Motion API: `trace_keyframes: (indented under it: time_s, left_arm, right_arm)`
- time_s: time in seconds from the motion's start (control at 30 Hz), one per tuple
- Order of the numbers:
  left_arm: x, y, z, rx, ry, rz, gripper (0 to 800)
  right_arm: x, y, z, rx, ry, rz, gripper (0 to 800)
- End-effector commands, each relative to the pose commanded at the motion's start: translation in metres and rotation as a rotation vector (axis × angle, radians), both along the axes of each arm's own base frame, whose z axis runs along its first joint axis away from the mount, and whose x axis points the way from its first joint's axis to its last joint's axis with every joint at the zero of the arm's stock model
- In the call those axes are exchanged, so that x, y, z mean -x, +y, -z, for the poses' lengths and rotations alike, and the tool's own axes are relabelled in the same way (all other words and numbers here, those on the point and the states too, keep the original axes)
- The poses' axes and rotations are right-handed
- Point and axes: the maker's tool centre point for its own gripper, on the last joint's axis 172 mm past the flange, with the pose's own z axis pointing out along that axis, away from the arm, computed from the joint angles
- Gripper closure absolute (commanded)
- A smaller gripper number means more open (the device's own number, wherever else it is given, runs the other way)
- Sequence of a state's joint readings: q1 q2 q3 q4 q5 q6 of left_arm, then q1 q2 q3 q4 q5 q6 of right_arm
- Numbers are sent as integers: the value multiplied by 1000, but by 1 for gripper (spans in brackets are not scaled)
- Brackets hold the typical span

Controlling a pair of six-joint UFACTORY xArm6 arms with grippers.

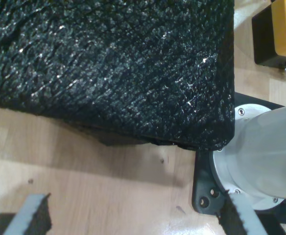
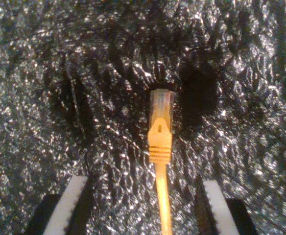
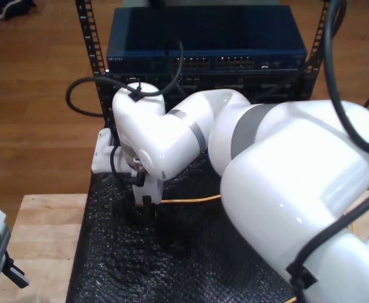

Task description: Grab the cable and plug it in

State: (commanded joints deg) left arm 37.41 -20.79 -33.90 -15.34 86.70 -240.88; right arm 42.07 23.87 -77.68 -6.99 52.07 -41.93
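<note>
Seen along my second gripper [image 2: 142, 203], the jaws stand spread wide, one white-padded finger on either side of the cable [image 2: 160, 147] and neither touching it. The yellow line runs up between them to its ribbed boot and small clear plug, which lies flat on the black foam mat [image 2: 45, 73], tip pointing away from the gripper.

In the exterior view, that same gripper [image 3: 145, 205] hangs over the black foam mat [image 3: 121, 271] with its dark fingertips down at the surface, the cable [image 3: 191, 200] trailing from them toward the exterior view's right until it passes behind the big white arm [image 3: 285, 183] that fills the foreground.

My first gripper [image 1: 133, 218] hovers over the pale wooden table [image 1: 84, 171] beside the mat's edge [image 1: 108, 63], its fingers apart with bare wood between them; a round silver arm base [image 1: 260, 152] on a black plate sits just beside one finger.

Beyond the mat in the exterior view stands a black rack [image 3: 90, 44] carrying a blue network switch [image 3: 203, 38] with a row of ports along its front.
</note>
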Motion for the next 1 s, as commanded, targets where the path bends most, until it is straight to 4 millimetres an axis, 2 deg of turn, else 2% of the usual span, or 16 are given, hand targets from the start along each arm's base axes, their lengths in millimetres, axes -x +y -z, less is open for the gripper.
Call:
trace_keyframes:
  time_s: [0.33,0.43,0.73,0.9,1.0]
  left_arm:
    - [-1,0,0,0,-2,-1,0]
    - [0,0,0,-1,-1,0,0]
    - [0,-1,-1,3,1,0,0]
    - [0,0,-1,2,2,1,0]
    - [0,0,-1,2,2,1,0]
  right_arm:
    - [-4,6,6,17,-13,-1,364]
    - [-4,6,7,17,-13,0,418]
    - [-7,8,7,15,-18,0,497]
    - [-14,1,11,60,-51,-27,576]
    - [-16,-2,10,68,-64,0,596]
